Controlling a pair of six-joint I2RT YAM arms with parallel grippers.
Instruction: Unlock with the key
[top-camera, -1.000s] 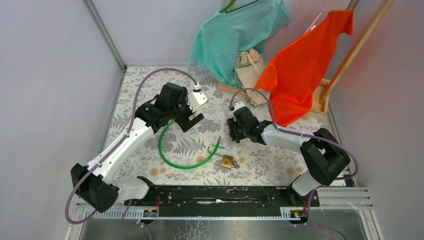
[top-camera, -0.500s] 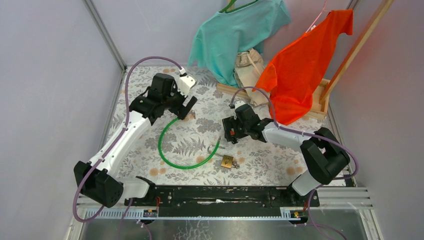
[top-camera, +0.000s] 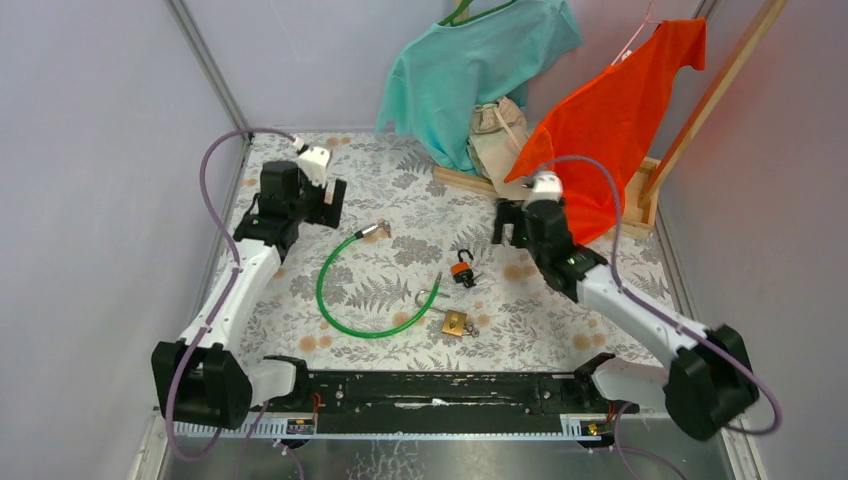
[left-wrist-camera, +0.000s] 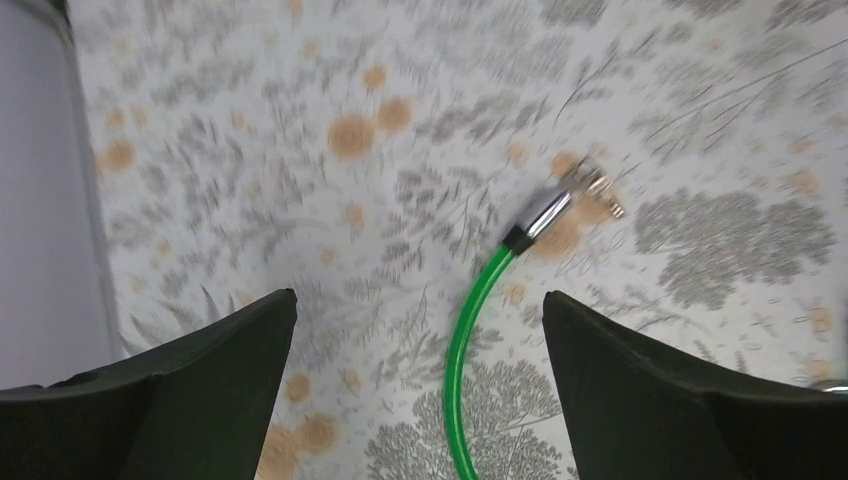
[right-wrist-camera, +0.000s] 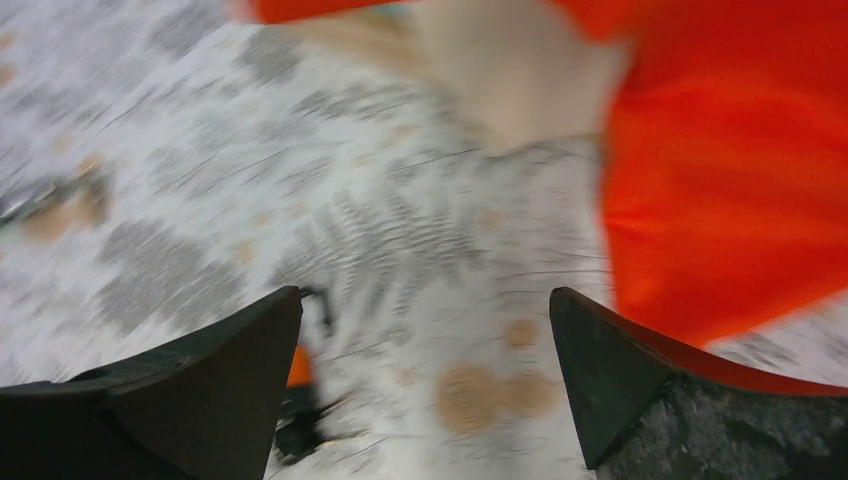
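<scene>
As the right pincer (right-wrist-camera: 422, 292) parts and withdraws, left pincer (left-wrist-camera: 419, 294) likewise apart, the orange padlock (top-camera: 461, 270) lies released; unlocking seems done.

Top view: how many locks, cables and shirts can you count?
Locks: 2, the brass lock and the orange lock
Cables: 1, the green cable
Shirts: 2, the teal shirt and the orange shirt
Total: 5

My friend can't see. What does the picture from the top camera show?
A brass padlock lies on a flowery table beside a green cable and a small orange-and-black piece. The left gripper and right gripper are open, holding nothing. A teal shirt and an orange shirt hang behind.
</scene>
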